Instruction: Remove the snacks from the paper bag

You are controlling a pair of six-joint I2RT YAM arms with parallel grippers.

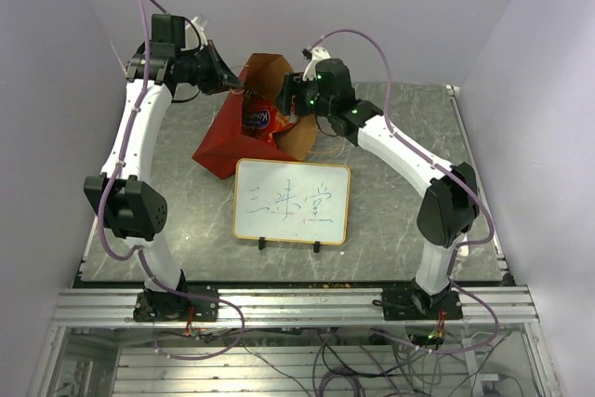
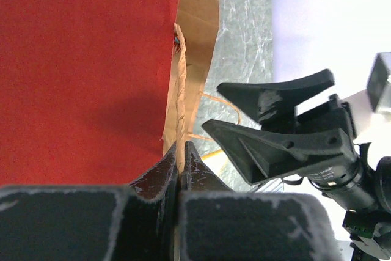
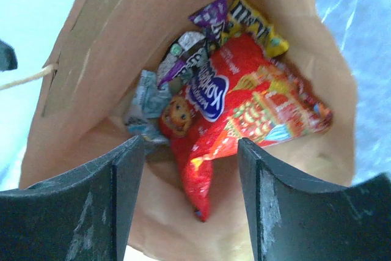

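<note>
The paper bag point(image 1: 221, 141), red outside and brown inside, lies tilted on the table with its mouth held open. My left gripper point(image 1: 238, 86) is shut on the bag's rim point(image 2: 179, 105) by the string handle. At the mouth, my right gripper point(image 3: 190, 172) is open. A corner of the red chip bag point(image 3: 244, 105) hangs between its fingers point(image 3: 125, 178) without touching them. Behind the chip bag, deep in the paper bag, lie a yellow packet point(image 3: 259, 22), a purple packet point(image 3: 211, 11) and a silver packet point(image 3: 143, 99). The chip bag point(image 1: 258, 116) also shows from above.
A white framed whiteboard point(image 1: 291, 202) with writing stands in front of the bag. The grey marbled table point(image 1: 400, 220) spreads to the right of it. My right gripper's fingers point(image 2: 275, 123) show close beside the bag in the left wrist view.
</note>
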